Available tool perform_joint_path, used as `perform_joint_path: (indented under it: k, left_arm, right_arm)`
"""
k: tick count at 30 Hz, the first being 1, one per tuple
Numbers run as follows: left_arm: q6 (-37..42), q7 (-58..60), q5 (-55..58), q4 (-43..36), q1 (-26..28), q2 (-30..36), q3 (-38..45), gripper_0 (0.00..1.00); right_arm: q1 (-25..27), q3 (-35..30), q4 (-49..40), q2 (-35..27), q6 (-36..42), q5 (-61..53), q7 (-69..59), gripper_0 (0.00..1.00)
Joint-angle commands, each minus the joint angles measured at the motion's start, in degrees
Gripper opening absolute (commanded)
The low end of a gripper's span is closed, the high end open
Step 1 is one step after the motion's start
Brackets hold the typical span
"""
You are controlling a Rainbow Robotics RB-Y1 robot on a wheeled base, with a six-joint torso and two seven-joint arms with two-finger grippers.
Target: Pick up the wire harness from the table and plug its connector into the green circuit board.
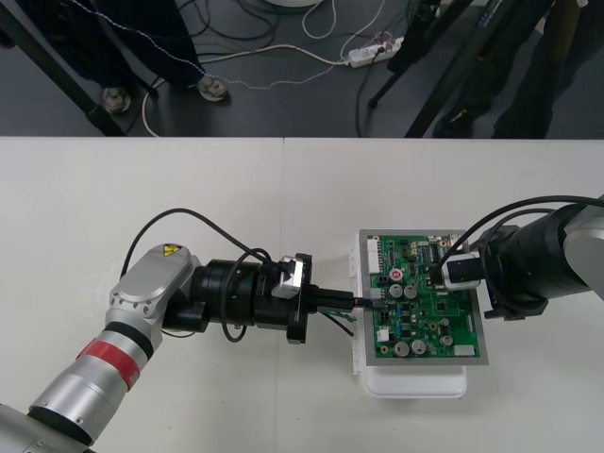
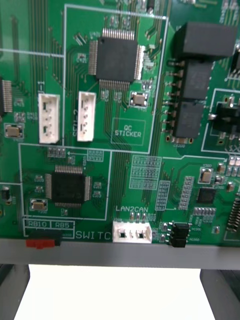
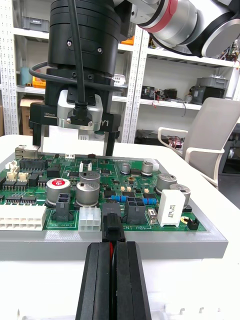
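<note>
The flat green circuit board [image 1: 429,302], glossy and studded with parts, lies in a matte grey rim [image 3: 160,246] on a rounded white plastic base [image 1: 415,382] on the plain pale desk [image 1: 189,189].

The left gripper [image 1: 363,302] reaches level to the board's left edge. The left wrist view shows its two ribbed black fingers [image 3: 97,280] drawn nearly together, pinching the wire harness by its small, boxy black plastic plug [image 3: 113,229]. A sliver of red wire [image 3: 110,245] shows between the fingers. The plug stands at that edge of the board, over the grey rim, between a white moulded header [image 3: 90,219] and a black header [image 3: 135,210]. Whether it is seated in the board cannot be told. In the front view the plug is hidden at the fingertips, and thin dark wires [image 1: 335,321] trail from under the gripper, just off the board's left edge.

The right gripper [image 3: 75,147] hangs upright over the far side of the board from the plug, a silver camera block [image 3: 80,112] on its body. Its fingers [image 2: 10,292] are spread wide and hold nothing. Its own wrist view looks straight down on the board's fine traces, square black chips [image 2: 116,56] and white sockets [image 2: 49,119]. The left wrist view shows instead round silver capacitors [image 3: 89,192].
</note>
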Motion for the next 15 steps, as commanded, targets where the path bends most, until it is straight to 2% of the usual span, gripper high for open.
perform_joint_path:
  k: [1,15]
  left_arm:
    - [1.4,-1.9,1.1,-0.4,-1.8,-2.1,-1.2,0.0]
    - [1.8,-3.8,0.6,-0.4,-1.8,-2.1,-1.4,0.0]
  right_arm:
    - [0.1,0.6,-0.6,0.6,0.5,0.3,1.4,1.0]
    - [0.1,0.6,-1.2,1.2,0.7,-0.8,2.3,1.0]
